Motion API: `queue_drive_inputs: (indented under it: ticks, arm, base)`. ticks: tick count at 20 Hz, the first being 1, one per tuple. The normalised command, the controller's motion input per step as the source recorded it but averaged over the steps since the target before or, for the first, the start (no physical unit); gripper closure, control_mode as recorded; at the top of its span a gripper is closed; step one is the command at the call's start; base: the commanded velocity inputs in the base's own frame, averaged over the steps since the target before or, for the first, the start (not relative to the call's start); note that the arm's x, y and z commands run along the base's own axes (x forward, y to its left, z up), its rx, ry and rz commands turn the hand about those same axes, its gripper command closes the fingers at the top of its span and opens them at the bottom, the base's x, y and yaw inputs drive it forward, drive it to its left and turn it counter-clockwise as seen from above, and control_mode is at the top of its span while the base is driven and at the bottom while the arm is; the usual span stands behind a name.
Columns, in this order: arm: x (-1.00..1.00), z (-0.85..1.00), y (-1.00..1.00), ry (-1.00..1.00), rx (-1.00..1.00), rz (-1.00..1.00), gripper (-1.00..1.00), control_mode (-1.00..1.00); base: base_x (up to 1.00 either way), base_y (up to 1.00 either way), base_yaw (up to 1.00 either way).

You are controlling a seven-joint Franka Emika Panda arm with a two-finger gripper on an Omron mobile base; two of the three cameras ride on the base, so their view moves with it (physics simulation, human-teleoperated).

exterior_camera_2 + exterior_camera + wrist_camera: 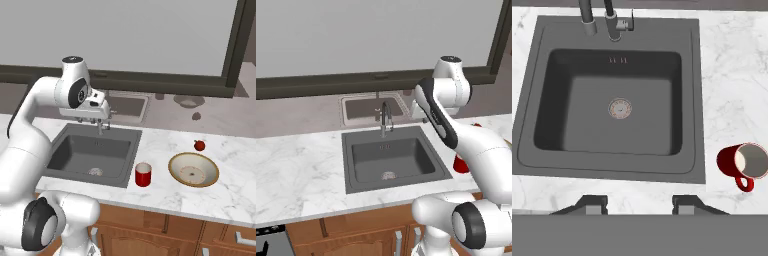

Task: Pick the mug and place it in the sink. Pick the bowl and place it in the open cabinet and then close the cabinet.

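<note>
Currently my end effector [639, 204] hovers over the sink [542, 155], empty, fingers apart (mug [743, 164] upright on bench [732, 75]).

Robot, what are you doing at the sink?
The robot's end effector hangs above the sink, open with nothing between its fingers. The red mug stands upright on the counter just right of the sink, not yet picked up. The bowl sits further right, with a tiny red fruit behind it. Nothing has gone into the sink yet.

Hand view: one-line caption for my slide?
Open gripper above the sink, red mug upright on the counter beside it.
</note>
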Motion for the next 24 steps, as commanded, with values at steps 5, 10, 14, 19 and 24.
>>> queue_drive_inputs:
  ticks: [5,10,14,19,24]
  arm:
    - [-0.27,-0.11,0.00,0.00,0.00,0.00,-1.00,-1.00]
    - [-0.68,-0.38,-0.03,0.02,0.00,0.00,-1.00,-1.00]
    - [-0.67,-0.27,-0.15,0.03,0.00,-0.01,-1.00,-1.00]
    - [-0.48,0.00,-0.52,0.00,0.00,-0.06,-1.00,-1.00]
    - [-0.56,0.00,-0.72,0.00,0.00,-0.09,-1.00,-1.00]
  base:
    - [0.00,0.00,0.00]
    - [0.00,0.00,0.00]
    - [0.00,0.00,0.00]
    - [0.00,0.00,0.00]
    - [0.00,0.00,0.00]
